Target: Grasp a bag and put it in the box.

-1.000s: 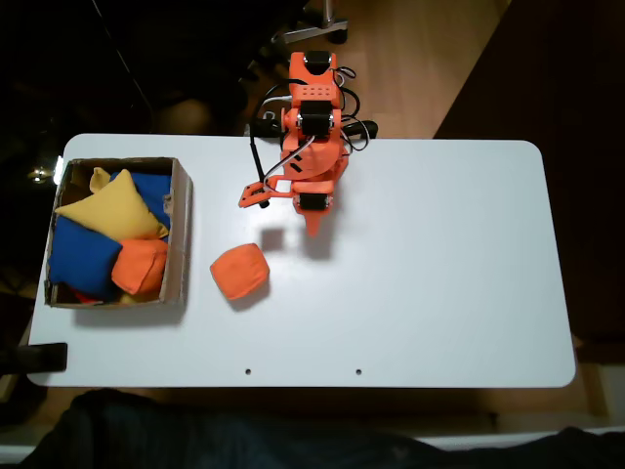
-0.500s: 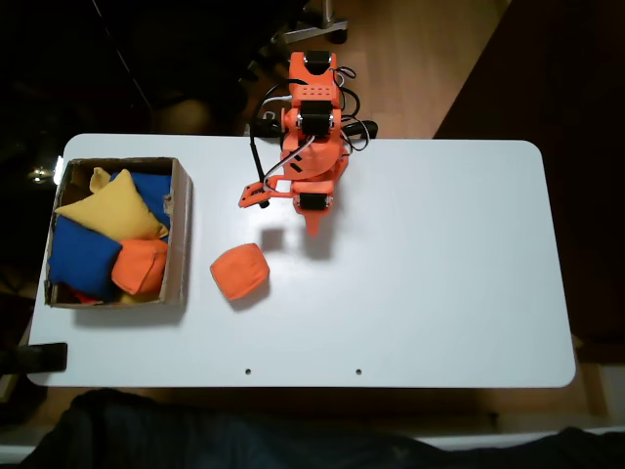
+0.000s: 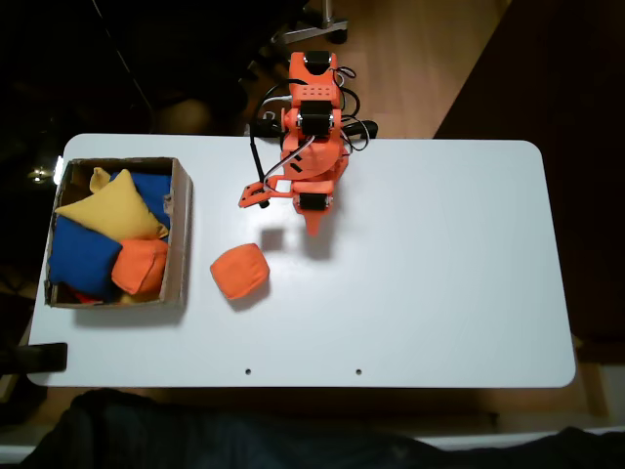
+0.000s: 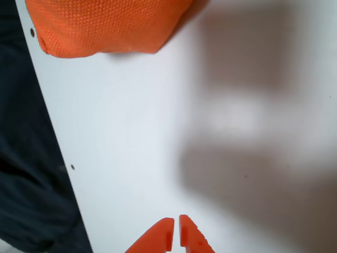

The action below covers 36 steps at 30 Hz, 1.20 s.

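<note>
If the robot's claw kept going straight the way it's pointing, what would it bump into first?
Probably just the bare white table. In the wrist view the shut gripper aims there, with the orange bag off to the side; depth is unclear.

A white table (image 3: 439,274) carries an orange bag (image 3: 239,271) beside the cardboard box (image 3: 181,234).

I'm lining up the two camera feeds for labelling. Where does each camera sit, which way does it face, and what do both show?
Fixed view: above the white table, looking straight down; shows the orange arm, the box and the loose bag.
Wrist view: rides on the arm, facing down at the tabletop; the closed end effector tips enter from the bottom edge.
Shared: the loose bag and the white table.
</note>
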Tool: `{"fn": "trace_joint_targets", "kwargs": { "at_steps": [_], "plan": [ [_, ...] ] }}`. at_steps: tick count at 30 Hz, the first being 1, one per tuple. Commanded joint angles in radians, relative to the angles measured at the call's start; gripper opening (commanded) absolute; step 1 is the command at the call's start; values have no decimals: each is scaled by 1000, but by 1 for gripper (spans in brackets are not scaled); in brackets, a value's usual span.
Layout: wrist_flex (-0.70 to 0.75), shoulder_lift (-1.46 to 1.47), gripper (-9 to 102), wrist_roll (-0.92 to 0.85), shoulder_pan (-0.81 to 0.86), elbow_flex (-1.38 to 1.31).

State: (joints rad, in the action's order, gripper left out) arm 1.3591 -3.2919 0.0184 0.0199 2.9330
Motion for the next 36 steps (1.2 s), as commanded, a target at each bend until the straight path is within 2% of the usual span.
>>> {"fn": "trace_joint_targets", "kwargs": {
  "at_steps": [1,15,27,36],
  "plan": [
    [-8,-5,0,2,-2,-3],
    [-14,2,1,-15,-14,-3],
    [-207,169,0,-25,21,-17],
    [-252,258,1,-12,25,-92]
  ]
}}
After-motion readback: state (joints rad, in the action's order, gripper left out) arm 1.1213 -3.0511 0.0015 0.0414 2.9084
